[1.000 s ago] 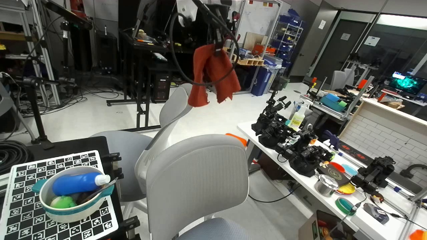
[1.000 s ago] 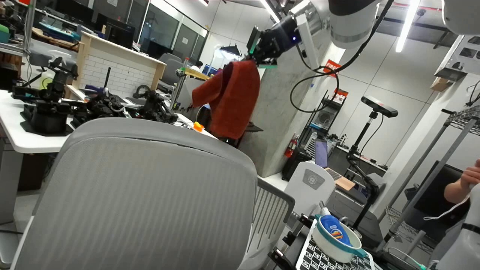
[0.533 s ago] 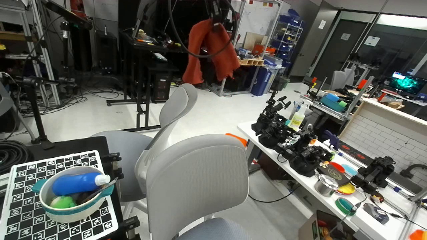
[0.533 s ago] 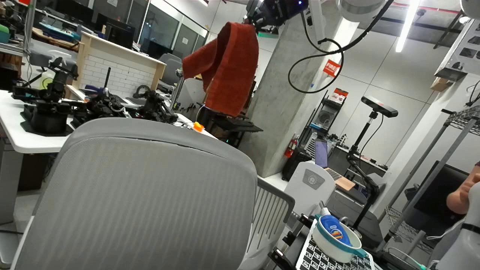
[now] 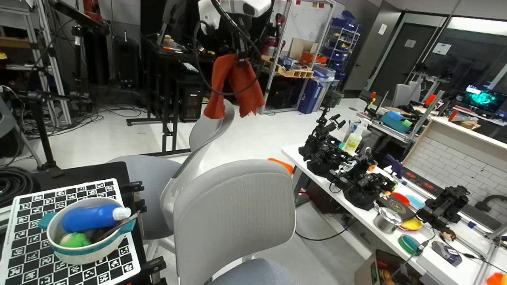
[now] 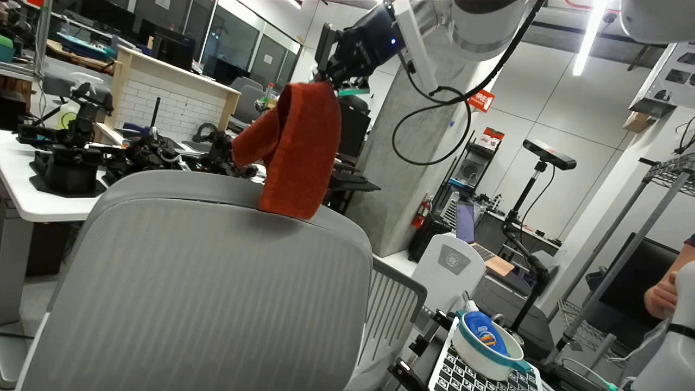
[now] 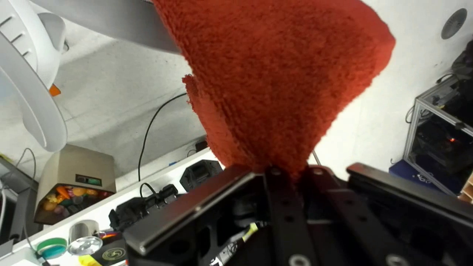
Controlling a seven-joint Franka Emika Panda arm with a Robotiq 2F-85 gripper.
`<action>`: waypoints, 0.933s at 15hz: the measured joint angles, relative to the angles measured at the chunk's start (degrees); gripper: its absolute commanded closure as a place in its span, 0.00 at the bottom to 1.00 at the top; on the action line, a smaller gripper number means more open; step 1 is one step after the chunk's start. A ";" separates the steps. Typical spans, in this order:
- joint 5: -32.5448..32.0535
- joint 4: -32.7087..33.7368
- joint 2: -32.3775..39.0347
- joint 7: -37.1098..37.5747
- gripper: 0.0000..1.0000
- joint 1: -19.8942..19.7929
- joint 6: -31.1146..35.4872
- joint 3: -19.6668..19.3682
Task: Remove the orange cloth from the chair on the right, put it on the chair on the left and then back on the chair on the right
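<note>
My gripper (image 5: 241, 61) is shut on the orange cloth (image 5: 247, 87), which hangs below it in two folds. In an exterior view the cloth (image 6: 304, 152) overlaps the top edge of a large grey chair back (image 6: 206, 293), with a shadow beneath it; I cannot tell if they touch. The gripper (image 6: 328, 79) is above that edge. A nearer grey chair (image 5: 237, 209) and a farther grey chair (image 5: 208, 130) stand side by side; the cloth overlaps the farther one's top. In the wrist view the cloth (image 7: 277, 74) is pinched between the fingertips (image 7: 290, 173).
A pot (image 5: 85, 253) with a blue bottle stands on a checkered board (image 5: 23, 237). A white table (image 5: 301, 158) holds several black robot arms (image 5: 324, 154). A cable loop (image 6: 399, 146) hangs from my arm. A person's hand (image 6: 662, 298) shows at an edge.
The gripper and the held cloth rose, then came down and to the left in both exterior views. The cloth's lower end now overlaps the large chair back's top edge.
</note>
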 measured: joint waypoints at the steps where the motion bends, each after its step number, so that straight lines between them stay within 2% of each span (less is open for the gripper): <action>1: -0.18 0.01 1.28 0.15 0.98 0.01 0.19 -0.01; 9: -3.46 -0.01 8.16 1.31 0.98 0.75 3.86 -1.00; 10: -4.30 -0.04 8.92 1.83 0.85 1.29 4.43 -1.15; 11: -5.05 -0.07 9.61 2.45 0.67 1.92 4.82 -1.35; 14: -7.66 -0.09 11.21 4.82 0.47 4.30 6.18 -2.42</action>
